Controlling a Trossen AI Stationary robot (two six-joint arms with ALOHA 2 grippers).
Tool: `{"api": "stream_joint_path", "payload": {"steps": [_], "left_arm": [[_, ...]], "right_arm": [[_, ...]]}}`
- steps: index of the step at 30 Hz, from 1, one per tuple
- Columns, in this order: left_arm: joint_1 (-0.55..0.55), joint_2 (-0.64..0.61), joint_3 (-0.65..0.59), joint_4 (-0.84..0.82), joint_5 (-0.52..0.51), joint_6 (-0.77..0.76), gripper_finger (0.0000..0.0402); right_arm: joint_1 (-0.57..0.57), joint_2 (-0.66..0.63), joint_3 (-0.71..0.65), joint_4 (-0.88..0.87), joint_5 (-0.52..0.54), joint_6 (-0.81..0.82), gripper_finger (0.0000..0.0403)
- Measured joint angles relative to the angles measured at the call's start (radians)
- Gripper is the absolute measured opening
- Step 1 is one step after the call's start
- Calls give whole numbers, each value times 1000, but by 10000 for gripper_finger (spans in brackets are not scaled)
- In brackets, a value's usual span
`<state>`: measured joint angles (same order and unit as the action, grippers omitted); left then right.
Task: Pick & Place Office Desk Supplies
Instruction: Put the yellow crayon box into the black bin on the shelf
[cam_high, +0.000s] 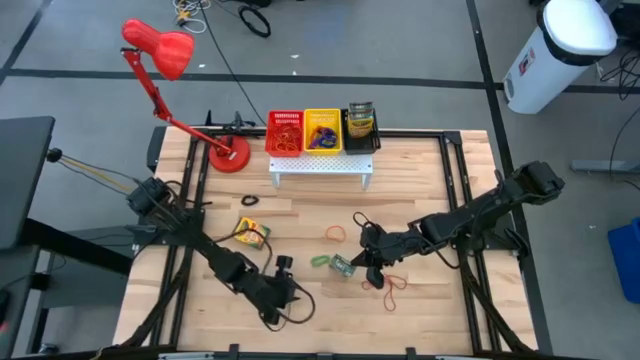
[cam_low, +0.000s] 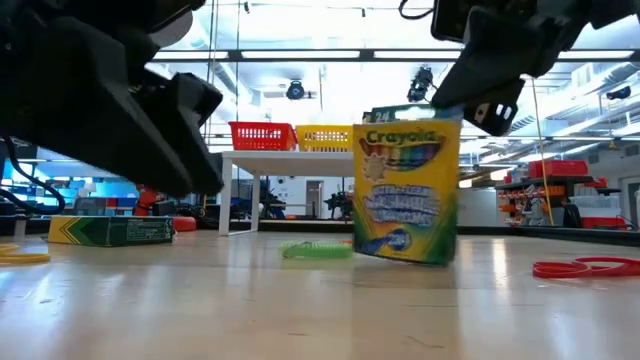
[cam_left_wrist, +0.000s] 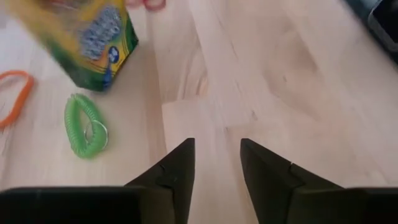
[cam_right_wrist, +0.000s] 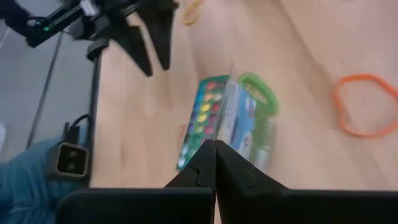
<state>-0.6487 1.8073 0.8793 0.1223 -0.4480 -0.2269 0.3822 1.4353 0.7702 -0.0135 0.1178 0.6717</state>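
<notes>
Wood table (cam_high: 420, 180): crayon boxes (cam_high: 251, 234), rubber bands (cam_high: 335, 233), rack (cam_high: 320, 166), lamp (cam_high: 228, 155).

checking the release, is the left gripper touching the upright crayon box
Apart. The left wrist view shows the left gripper open over bare wood, with the crayon box well ahead of its fingertips.

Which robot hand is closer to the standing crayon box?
Right. The right gripper is shut just above the crayon box; the left gripper is open, farther off across bare table.

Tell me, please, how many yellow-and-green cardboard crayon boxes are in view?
3. The flat crayon box lies near the left arm; the upright crayon box stands at the right gripper; a third crayon box sits in the black bin. Baskets may hide more.
</notes>
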Motion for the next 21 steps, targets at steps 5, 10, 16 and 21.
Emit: {"api": "stream_joint_path", "payload": {"steps": [5, 10, 16, 21], "left_arm": [[9, -54, -152, 268, -23, 3, 124], [40, -77, -251, 472, -23, 6, 123], [68, -77, -272, 512, -22, 28, 123], [74, -76, -272, 524, -23, 47, 123]], "right_arm": [[27, 0, 14, -34, 9, 2, 0], [30, 0, 23, -80, 29, 18, 8], [22, 0, 23, -99, 49, 28, 31], [21, 0, 23, -95, 83, 29, 58]]}}
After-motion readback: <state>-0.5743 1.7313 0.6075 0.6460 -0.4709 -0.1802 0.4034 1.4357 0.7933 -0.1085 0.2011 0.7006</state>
